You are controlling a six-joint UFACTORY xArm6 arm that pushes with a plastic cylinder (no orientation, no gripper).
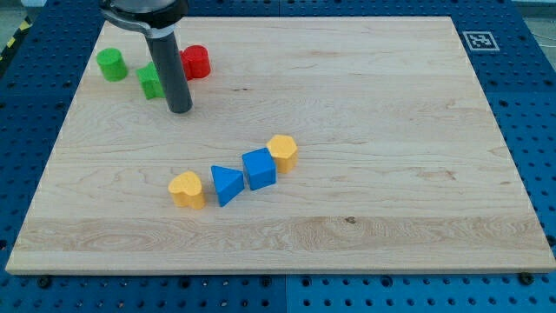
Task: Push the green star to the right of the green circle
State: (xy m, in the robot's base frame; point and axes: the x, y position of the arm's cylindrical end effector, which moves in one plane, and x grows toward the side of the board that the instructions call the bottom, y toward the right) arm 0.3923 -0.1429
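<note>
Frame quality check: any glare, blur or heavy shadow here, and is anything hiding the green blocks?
Camera view: lighting is even, with only soft, short shadows under the blocks and a faint sheen on the board near the view's top. Focus is sharp across the row of yellow and blue blocks. The rod covers part of the green star; my tip sits just below and right of it. The green circle is unobstructed.

A single view is given, taken from above and in front, angled down; the whole wooden board (347, 78) is framed at middling range; the rod is cut off at the view's top.
</note>
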